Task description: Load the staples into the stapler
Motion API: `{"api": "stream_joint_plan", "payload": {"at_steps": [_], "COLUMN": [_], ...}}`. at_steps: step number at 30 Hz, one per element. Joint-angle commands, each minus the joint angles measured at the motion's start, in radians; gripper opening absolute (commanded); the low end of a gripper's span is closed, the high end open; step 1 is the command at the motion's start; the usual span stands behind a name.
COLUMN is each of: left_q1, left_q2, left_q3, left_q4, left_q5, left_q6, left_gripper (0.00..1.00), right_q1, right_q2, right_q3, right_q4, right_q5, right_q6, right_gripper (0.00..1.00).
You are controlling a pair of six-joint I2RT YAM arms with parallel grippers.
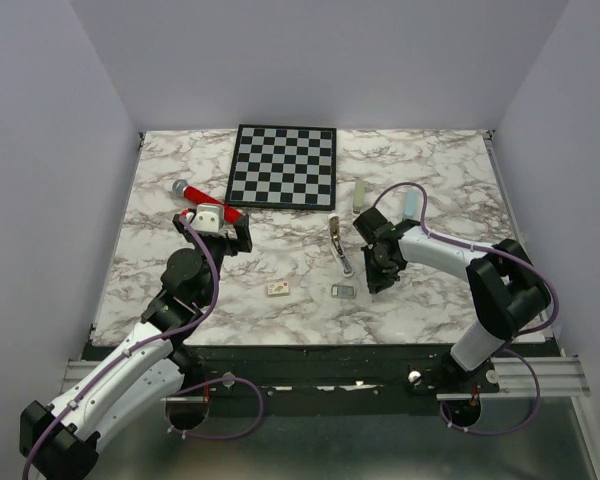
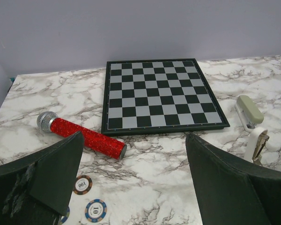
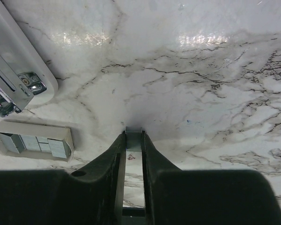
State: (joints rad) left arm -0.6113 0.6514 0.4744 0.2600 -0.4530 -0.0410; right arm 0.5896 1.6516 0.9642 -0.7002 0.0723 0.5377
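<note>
Top cam high over near edge; L wrist low, toward chessboard (image 2: 159, 93), shared w/ top; R wrist close, down.

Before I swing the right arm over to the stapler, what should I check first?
1. The right pincer is closed on the staple strip: ok.
2. The stapler is open, metal channel showing: ok.
3. The strip is lined up with that channel: not ok, the stapler lies off to one side.
4. The left pincer is open and apart from the stapler: ok.
5. The strip is lifted off the table: cannot tell.
</note>
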Motion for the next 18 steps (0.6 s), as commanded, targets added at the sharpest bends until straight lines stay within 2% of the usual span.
{"api": "stream_joint_plan", "payload": {"at_steps": [1,11,18], "left_q1": [-0.007,-0.007,-0.007], "left_q2": [-0.009,-0.009,-0.007], "left_q3": [-0.014,-0.013,-0.013], "left_q4": [0.007,0.007,0.008], "left_q5": [-0.009,-0.007,-0.003], "left_q6": [0.009,0.009,0.007], "left_gripper": [0.98,0.97,0.97], "right_q1": [-0.005,-0.005,0.012], "right_q2": [0.008,-0.082,-0.131], "right_q3": [0.010,0.033,0.087], "right_q4": [0.024,0.059,0.113], "right_q5": [-0.019,-0.009,-0.011], "right_q6": [-0.010,-0.064,-0.160], "right_gripper": [0.23,0.19,0.19]}}
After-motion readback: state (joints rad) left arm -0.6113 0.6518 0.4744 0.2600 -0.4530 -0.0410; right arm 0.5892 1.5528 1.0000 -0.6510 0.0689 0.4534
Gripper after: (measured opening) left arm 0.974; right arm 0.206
